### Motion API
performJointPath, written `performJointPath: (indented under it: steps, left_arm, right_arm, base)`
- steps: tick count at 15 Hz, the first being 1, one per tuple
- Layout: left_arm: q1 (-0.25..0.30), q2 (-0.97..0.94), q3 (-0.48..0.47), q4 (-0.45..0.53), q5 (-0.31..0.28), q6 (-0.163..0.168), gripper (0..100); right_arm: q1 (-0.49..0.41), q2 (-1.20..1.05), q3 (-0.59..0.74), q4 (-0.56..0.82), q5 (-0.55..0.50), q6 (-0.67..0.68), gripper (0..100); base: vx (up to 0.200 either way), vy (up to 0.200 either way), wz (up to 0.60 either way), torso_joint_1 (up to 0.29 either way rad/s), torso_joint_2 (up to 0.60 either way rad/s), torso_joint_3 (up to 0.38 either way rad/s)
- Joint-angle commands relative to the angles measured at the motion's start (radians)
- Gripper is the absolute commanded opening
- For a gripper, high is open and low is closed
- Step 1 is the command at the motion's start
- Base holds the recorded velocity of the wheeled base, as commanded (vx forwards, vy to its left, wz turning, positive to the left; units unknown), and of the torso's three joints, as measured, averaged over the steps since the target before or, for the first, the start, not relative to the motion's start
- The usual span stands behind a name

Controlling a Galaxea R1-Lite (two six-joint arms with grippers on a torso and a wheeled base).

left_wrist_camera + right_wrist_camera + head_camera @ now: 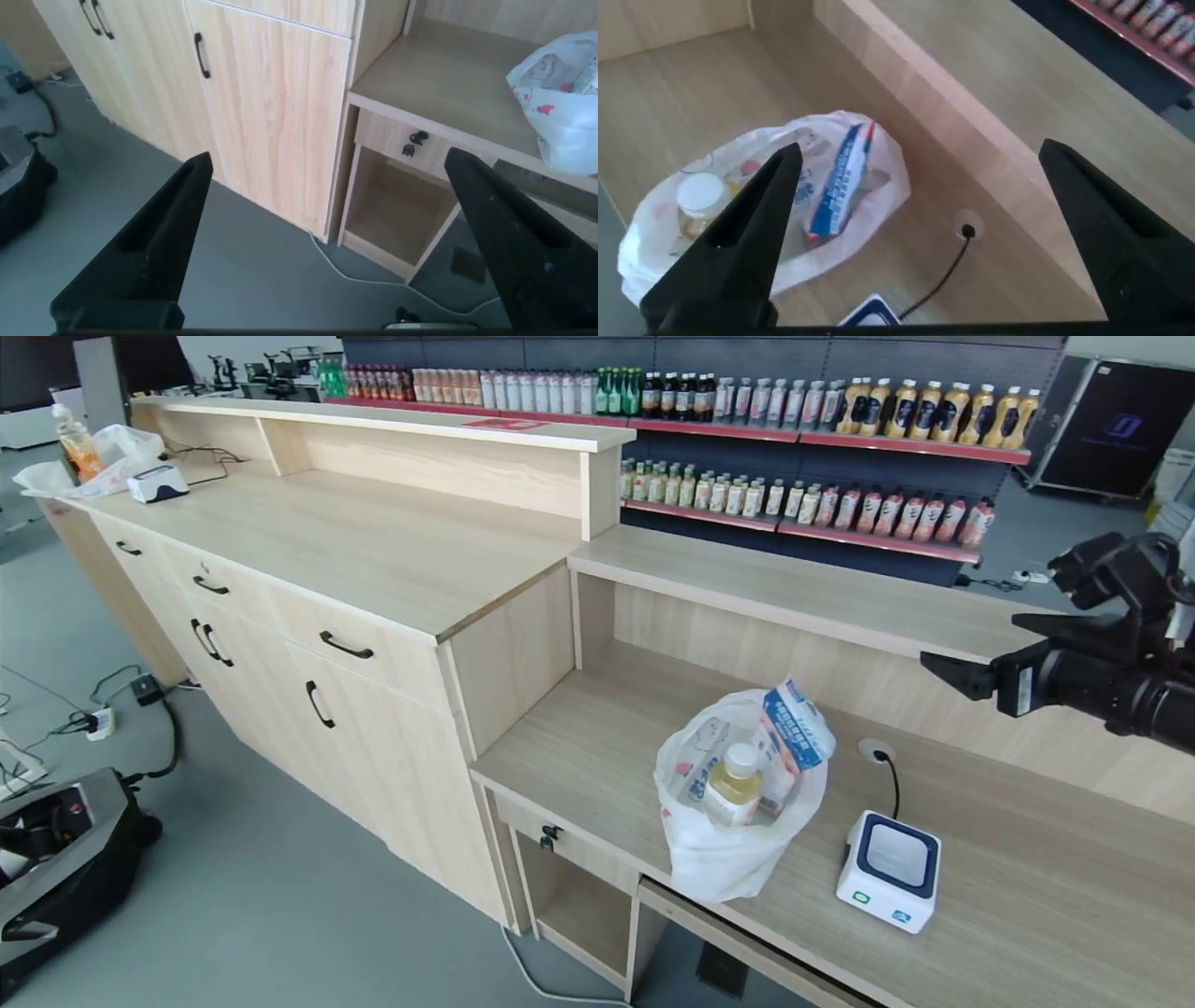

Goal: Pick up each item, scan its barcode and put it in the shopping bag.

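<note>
A white plastic shopping bag (738,840) stands on the low wooden counter (1027,896). A yellow bottle with a white cap (735,782) and a blue-and-white carton (794,728) stick out of it. The white barcode scanner (889,870) sits just right of the bag, its cable running to a hole in the counter (876,751). My right gripper (971,642) hangs open and holding nothing above the counter's back ledge, up and right of the bag (775,233). My left gripper (329,157) is open well above counter height, facing the cabinet front, with the bag (561,84) off to one side.
A taller counter (355,541) with drawers and doors adjoins on the left; at its far end sit another bag, a bottle and a scanner (157,483). Shelves of bottles (803,457) line the back. Cables lie on the floor (103,719). A drawer with a key (411,145) sits under the low counter.
</note>
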Motion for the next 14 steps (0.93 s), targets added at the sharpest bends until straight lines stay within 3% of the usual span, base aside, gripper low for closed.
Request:
performJointPath:
  steps: [1,3,5,9,12,14]
  left_arm:
    - [0.000,0.000,0.000,0.001,0.000,0.000,100]
    - [0.000,0.000,0.000,0.000,0.000,0.000,100]
    - [0.000,0.000,0.000,0.000,0.000,0.000,100]
    - [0.000,0.000,0.000,0.000,0.000,0.000,100]
    - [0.000,0.000,0.000,0.000,0.000,0.000,100]
    - [0.000,0.000,0.000,0.000,0.000,0.000,100]
  right_arm:
    - [-0.075,-0.151,-0.070,0.111,-0.018,0.028,100]
    - [-0.138,-0.255,-0.118,0.314,-0.009,0.034,100]
    - [-0.139,-0.344,-0.101,0.403,-0.018,0.036,100]
    - [-0.168,-0.594,0.086,0.485,-0.096,0.042,100]
    - [-0.161,-0.845,0.169,0.748,-0.171,0.045,100]
    - [-0.161,-0.937,0.254,0.763,-0.202,0.079,100]
  base:
    - [0.000,0.000,-0.60,-0.007,0.01,0.012]
    - [0.000,0.000,-0.60,0.000,0.00,0.007]
    - [0.000,0.000,-0.60,0.002,0.01,0.005]
    - [0.000,0.000,-0.60,0.001,0.00,0.004]
    - [0.000,0.000,-0.60,0.002,0.00,0.006]
    - [0.000,0.000,-0.60,0.002,0.00,0.005]
